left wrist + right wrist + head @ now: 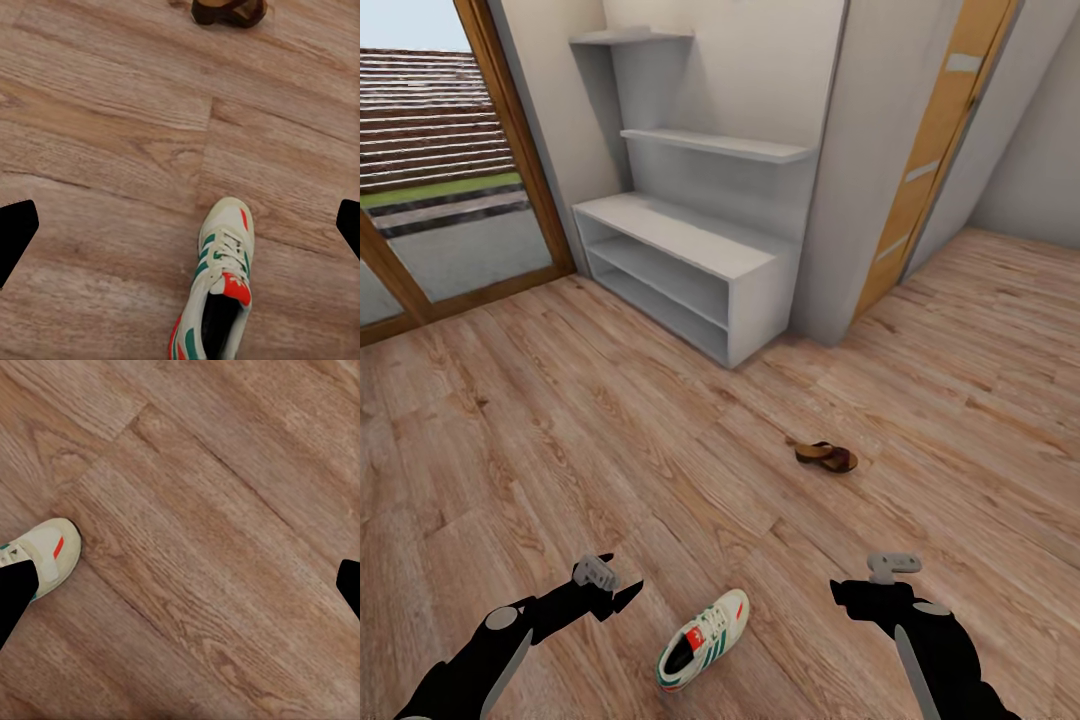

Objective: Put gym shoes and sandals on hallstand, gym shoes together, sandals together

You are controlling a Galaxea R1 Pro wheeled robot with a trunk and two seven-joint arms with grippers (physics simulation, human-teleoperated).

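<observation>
One gym shoe [703, 641] lies on the floor [560, 430] between the spread left gripper [622, 585] and right gripper [852, 590], apparently spread. Sandal [826, 456] lies nearer the rack [755, 290].

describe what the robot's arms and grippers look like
Both arms are matte black with rounded segments and pale grey panels. The left gripper ends in pointed black fingers under a small light grey block. The right gripper carries a similar grey bracket. No cables or markings show.
</observation>
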